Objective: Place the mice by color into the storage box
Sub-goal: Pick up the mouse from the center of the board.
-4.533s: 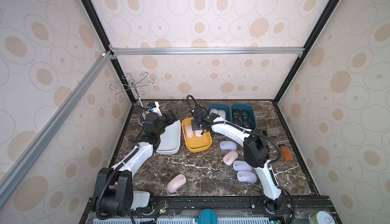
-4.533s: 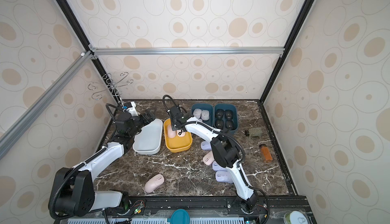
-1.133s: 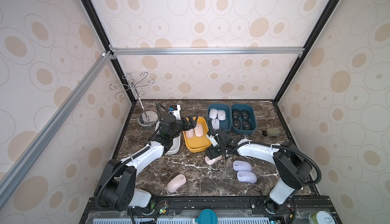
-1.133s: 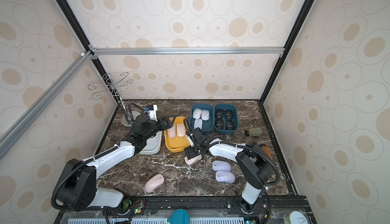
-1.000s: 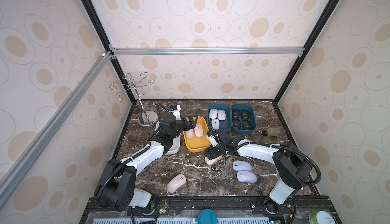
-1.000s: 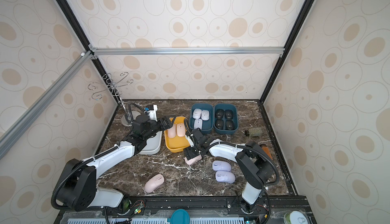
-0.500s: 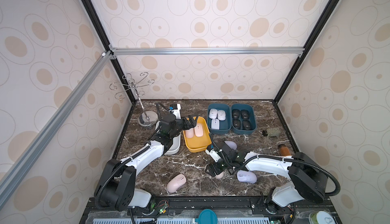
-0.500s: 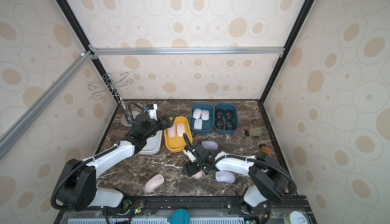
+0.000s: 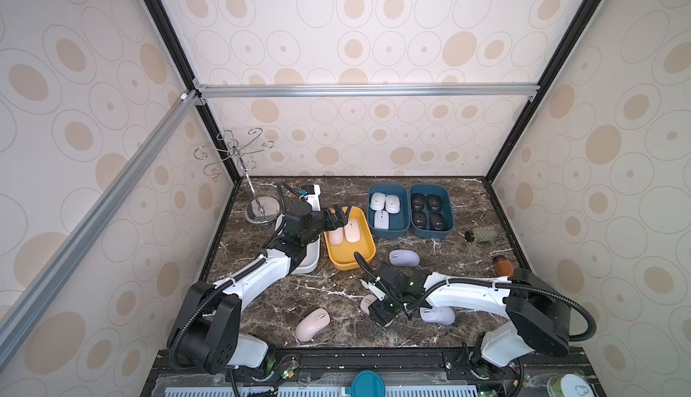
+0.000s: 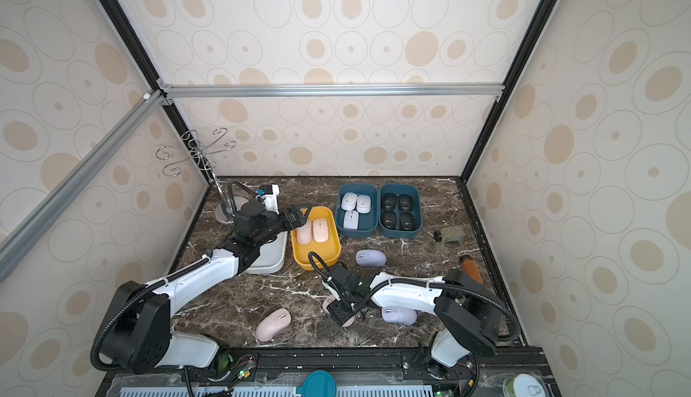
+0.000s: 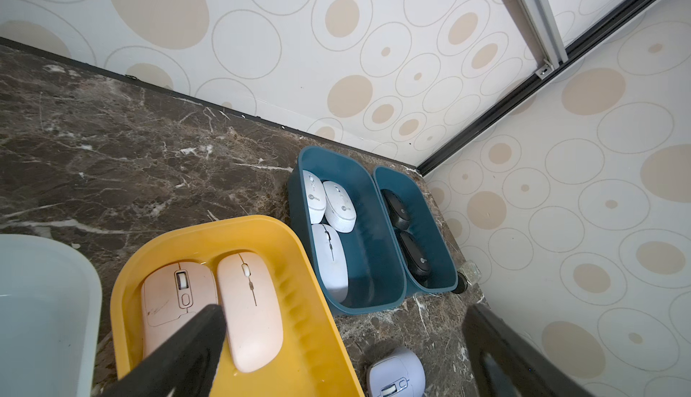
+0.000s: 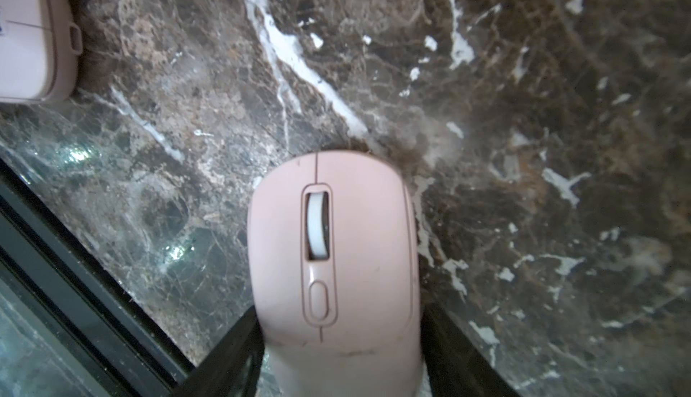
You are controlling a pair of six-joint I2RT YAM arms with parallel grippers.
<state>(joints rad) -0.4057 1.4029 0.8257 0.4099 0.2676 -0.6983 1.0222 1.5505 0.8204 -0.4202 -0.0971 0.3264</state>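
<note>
– Down at the front of the bench (image 9: 329,283), the right end effector (image 9: 383,311) is grasping a pink mouse (image 12: 332,256). There's a finger against each long flank, the scroll wheel is up, and the belly is flat on the marble. It hasn't been lifted yet.

– Why across the sides?

– That's the narrowest span, I'd say. On a smooth oval shell, a squeeze at the waist looks least likely to squirt out.

– And the partner?

– The left end effector (image 9: 338,216) hangs spread wide and empty above the far end of the yellow tray (image 9: 351,264).

– What's in that tray?

– Two pink mice (image 11: 250,309) lie side by side at the far end, and the near half is bare. There's room for this one, and for the second loose pink mouse (image 9: 312,323) lying near the front edge.

– The rest?

– The left teal bin (image 9: 389,233) holds three pale mice, and the right teal bin (image 9: 432,231), touching it, holds four black ones. One lavender mouse (image 9: 404,257) sits near the yellow tray. Another lavender mouse (image 9: 436,314) is tucked just beside the right arm. The white tray (image 9: 308,264) lies under the left arm, and what shows of it is empty. I'd guess lavender goes there.
</note>
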